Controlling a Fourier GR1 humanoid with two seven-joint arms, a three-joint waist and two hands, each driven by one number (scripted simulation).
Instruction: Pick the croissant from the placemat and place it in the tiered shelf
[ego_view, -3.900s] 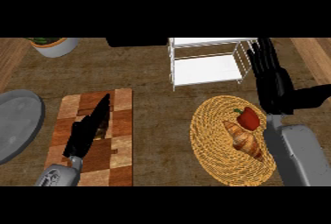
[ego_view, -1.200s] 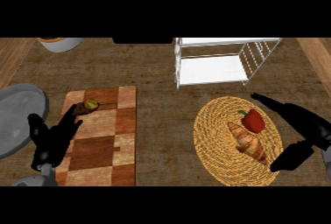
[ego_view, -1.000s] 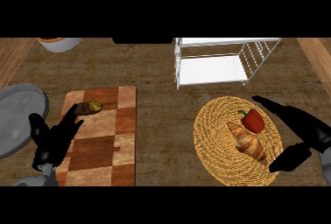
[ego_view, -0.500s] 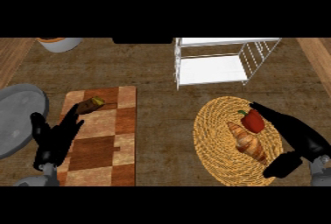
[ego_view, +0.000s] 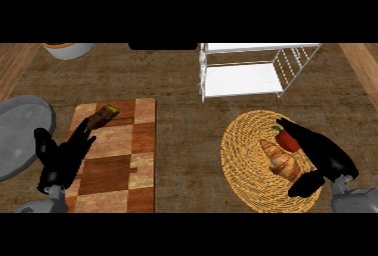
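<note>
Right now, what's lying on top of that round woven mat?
On the woven placemat lie a croissant and a red pepper. The right hand hangs over the mat's right side, so anything beneath it is covered from view.

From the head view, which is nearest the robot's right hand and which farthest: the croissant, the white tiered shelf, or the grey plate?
Measured from the right hand:
1. Croissant, on the woven placemat, just left of the hand.
2. Tiered shelf, toward the counter's back, above the placemat.
3. Grey plate, at the far left edge.

Grey plate (ego_view: 22, 135) cut by left edge, tiered shelf (ego_view: 251, 70) by top.
</note>
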